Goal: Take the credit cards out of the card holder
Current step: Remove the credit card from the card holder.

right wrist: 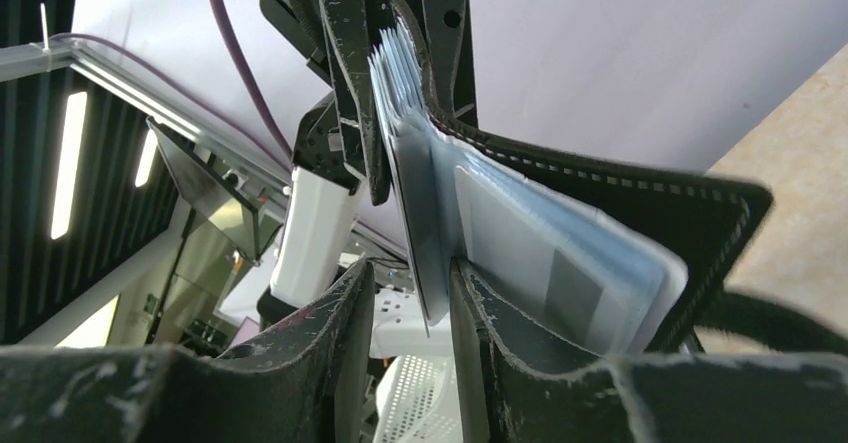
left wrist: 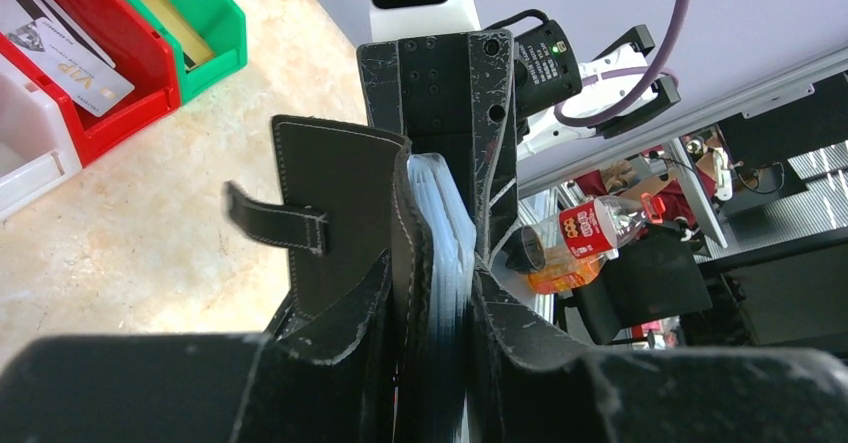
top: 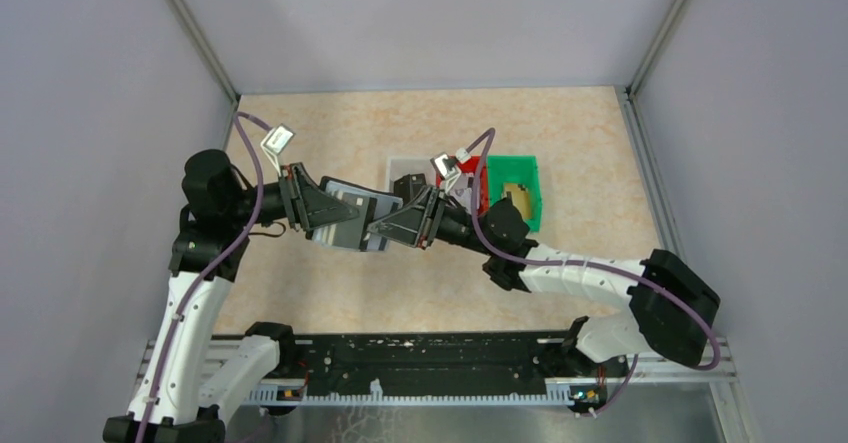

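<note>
The black card holder (top: 352, 221) hangs above the table between my two grippers. My left gripper (left wrist: 432, 268) is shut on it, squeezing the black cover with its snap-tab strap (left wrist: 275, 220) and the grey-blue card slots (left wrist: 447, 213). My right gripper (right wrist: 412, 268) is open at the other end. Several slot leaves stand between its fingers, against the right one, with a gap on the left. A grey-white credit card with a dark stripe (right wrist: 545, 258) sits in a clear slot beside them. More credit cards (left wrist: 70, 53) lie in the red bin (left wrist: 150, 58).
Three small bins stand on the table behind the grippers: white (top: 400, 166), red (top: 478, 195) and green (top: 528, 168). A gold card (top: 515, 195) lies in the green one. Grey walls close in the table on three sides.
</note>
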`<state>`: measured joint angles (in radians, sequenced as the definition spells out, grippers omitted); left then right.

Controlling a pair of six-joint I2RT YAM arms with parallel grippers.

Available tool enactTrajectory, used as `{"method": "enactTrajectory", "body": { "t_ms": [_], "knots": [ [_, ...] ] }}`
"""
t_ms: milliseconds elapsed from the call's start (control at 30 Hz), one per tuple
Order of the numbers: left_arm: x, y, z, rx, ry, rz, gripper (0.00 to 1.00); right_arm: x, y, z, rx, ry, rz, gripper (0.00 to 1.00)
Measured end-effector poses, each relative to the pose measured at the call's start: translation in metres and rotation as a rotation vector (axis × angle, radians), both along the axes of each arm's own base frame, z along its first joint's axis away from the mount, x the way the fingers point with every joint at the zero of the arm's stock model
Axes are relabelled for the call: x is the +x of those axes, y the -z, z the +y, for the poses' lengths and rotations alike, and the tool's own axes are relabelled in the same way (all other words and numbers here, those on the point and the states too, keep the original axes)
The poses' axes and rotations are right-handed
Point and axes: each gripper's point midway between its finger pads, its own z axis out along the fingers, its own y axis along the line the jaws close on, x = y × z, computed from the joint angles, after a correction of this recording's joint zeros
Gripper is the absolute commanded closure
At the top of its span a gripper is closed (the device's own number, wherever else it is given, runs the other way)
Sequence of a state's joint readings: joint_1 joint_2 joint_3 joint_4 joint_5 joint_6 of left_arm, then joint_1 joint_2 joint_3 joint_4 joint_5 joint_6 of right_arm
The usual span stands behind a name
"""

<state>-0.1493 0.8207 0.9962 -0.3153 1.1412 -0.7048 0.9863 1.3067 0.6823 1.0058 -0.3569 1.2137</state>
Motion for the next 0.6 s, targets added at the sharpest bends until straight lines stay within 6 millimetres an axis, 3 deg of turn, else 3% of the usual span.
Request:
{"method": "enactTrajectory", "body": {
  "t_ms": [100,233,300,600],
  "knots": [
    [-0.0001,-0.0002,0.0001,0.000,0.000,-0.002,0.86,-0.0001,-0.0033,0.0027,0.005,-0.010,-0.007,0.71],
    [0.0002,-0.0002,0.0003,0.000,-0.002,-0.002,0.86,0.0004,-0.0040,0.0075,0.008,-0.025,-0.011,0.93],
    [0.0002,-0.0003,0.0003,0.000,-0.002,-0.005,0.86,0.0006,-0.0023,0.0096,0.006,-0.033,-0.006,1.00],
    [0.0003,0.0003,0.0008,0.002,-0.006,-0.004,0.84,-0.0005,-0.0021,0.0073,0.021,-0.032,-0.008,1.00]
  ]
}}
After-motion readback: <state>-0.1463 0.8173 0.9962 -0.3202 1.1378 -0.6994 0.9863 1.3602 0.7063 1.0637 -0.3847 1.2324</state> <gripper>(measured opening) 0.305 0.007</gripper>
